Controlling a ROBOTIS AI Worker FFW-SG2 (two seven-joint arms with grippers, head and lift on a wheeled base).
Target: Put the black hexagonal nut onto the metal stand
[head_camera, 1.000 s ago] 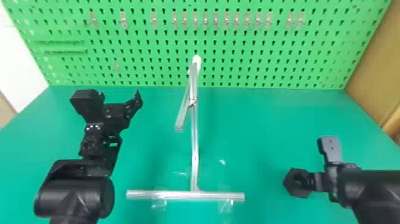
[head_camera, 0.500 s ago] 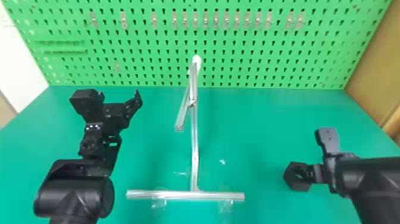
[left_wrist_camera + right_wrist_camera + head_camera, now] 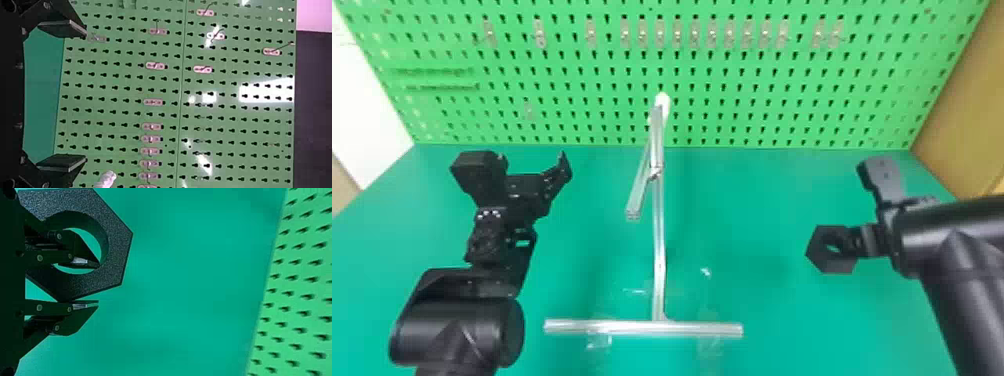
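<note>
The metal stand (image 3: pixel 659 260) is mid-table in the head view, with a crossbar base, tall post, slanting bar and white tip; a pale rod end (image 3: pixel 105 179) shows in the left wrist view. My right gripper (image 3: pixel 864 242) is right of the stand, holding the black hexagonal nut (image 3: pixel 819 260) away from it. In the right wrist view, my right gripper (image 3: pixel 98 284) is shut on one side of the nut (image 3: pixel 117 246), one finger through the hole, the other outside. My left gripper (image 3: pixel 532 159) waits open at left; its fingers are wide apart around (image 3: pixel 85 96).
A green pegboard (image 3: pixel 602 115) with several small hooks (image 3: pixel 660 32) rises behind the green table (image 3: pixel 757 200). Clear tape (image 3: pixel 599 340) lies at the stand's base. A tan panel (image 3: pixel 952 115) stands at the right edge.
My right gripper has carried the nut upward in the head view, toward the pegboard side, and its arm has swung further into view. The left arm has kept still.
</note>
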